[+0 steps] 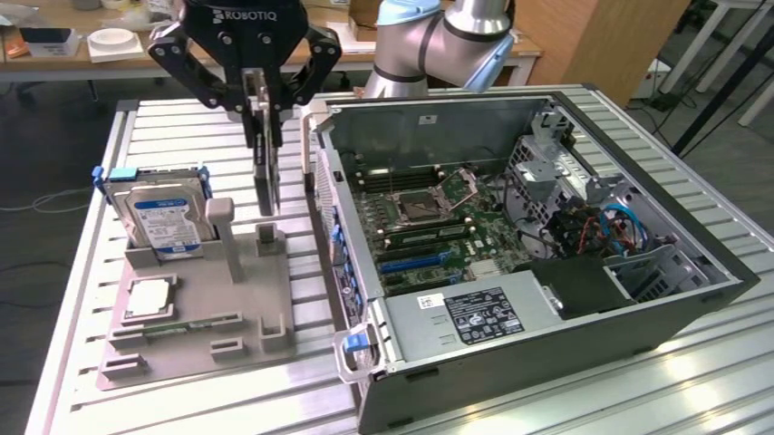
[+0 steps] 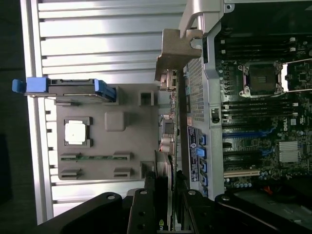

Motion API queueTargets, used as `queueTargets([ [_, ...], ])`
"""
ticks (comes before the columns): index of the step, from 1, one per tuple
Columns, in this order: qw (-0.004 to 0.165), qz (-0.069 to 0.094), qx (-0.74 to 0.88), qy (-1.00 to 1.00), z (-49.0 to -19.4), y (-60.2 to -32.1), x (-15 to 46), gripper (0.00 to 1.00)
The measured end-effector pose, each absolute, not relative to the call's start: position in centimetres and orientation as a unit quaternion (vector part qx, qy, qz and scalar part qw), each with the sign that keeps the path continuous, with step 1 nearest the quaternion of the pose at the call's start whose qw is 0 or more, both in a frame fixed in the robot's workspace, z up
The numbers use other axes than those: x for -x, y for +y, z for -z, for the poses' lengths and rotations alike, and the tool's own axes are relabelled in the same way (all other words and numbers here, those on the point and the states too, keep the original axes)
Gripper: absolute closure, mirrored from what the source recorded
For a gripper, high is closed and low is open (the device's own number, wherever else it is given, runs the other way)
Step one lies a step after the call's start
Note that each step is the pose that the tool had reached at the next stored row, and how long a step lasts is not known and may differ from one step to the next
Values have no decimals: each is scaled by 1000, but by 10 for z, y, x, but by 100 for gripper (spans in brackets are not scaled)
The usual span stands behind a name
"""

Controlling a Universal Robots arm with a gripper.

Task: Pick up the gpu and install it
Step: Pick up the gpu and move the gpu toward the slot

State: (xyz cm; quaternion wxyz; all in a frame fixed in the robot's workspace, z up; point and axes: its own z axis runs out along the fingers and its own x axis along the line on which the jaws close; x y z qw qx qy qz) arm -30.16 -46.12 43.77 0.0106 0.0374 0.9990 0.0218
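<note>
A robotics lab: slotted aluminium table (image 1: 677, 385), grey parts fixture (image 1: 199, 344), opened computer case (image 1: 653, 317)

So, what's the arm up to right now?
Status: gripper shut on gpu. Card upright, above grey holder, beside open computer case. Not yet installed. Case side wall close alongside.

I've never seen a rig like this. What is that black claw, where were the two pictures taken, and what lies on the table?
It is a robot arm ending in a gripper, its grasping part. One picture comes from a camera off the arm, the other from a camera on its wrist. The gripper is shut on the gpu, a thin card held upright. Below it a grey tray holds a hard drive, a processor chip and a memory stick. Beside it an open computer case lies on the slatted table.
</note>
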Motion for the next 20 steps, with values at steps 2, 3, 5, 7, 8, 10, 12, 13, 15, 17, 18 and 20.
queueTargets([
  [2,11,-22,-37,999,-438,-461,300,74],
  [3,11,-22,-37,999,-438,-461,298,74],
  [5,11,-22,-37,999,-438,-461,296,74],
  [7,11,-22,-37,999,-438,-461,294,74],
  [8,11,-22,-37,999,-438,-461,293,74],
  [10,11,-22,-37,999,-438,-461,290,74],
  [12,11,-22,-37,999,-438,-461,288,74],
  [13,11,-22,-37,999,-438,-461,287,74],
  [15,11,-22,-37,999,-438,-461,285,74],
  [17,11,-22,-37,999,-438,-461,282,74],
  [18,11,-22,-37,999,-438,-461,281,74],
  [20,11,-22,-37,999,-438,-461,279,74],
])
